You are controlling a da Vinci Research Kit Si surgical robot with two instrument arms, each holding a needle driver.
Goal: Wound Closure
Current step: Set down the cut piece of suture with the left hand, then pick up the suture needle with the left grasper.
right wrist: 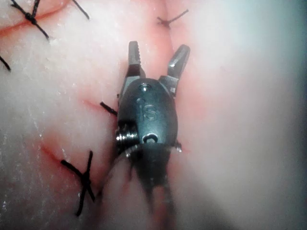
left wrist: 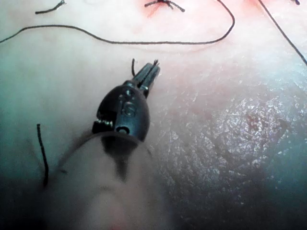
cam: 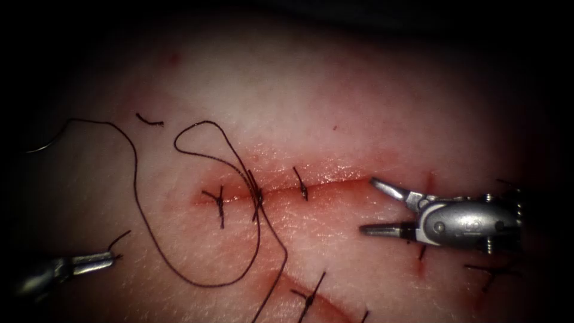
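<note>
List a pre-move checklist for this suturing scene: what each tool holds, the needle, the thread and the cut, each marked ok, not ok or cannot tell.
1. Right tool free: jaws open, holding nothing: ok.
2. Left tool gripping: jaws shut on a short thread end: ok.
3. Needle located: a faint curve at the long thread's far left end may be it: cannot tell.
4. Long thread slack on the tissue, untangled: ok.
5. Cut stitched along its right part: not ok.
</note>
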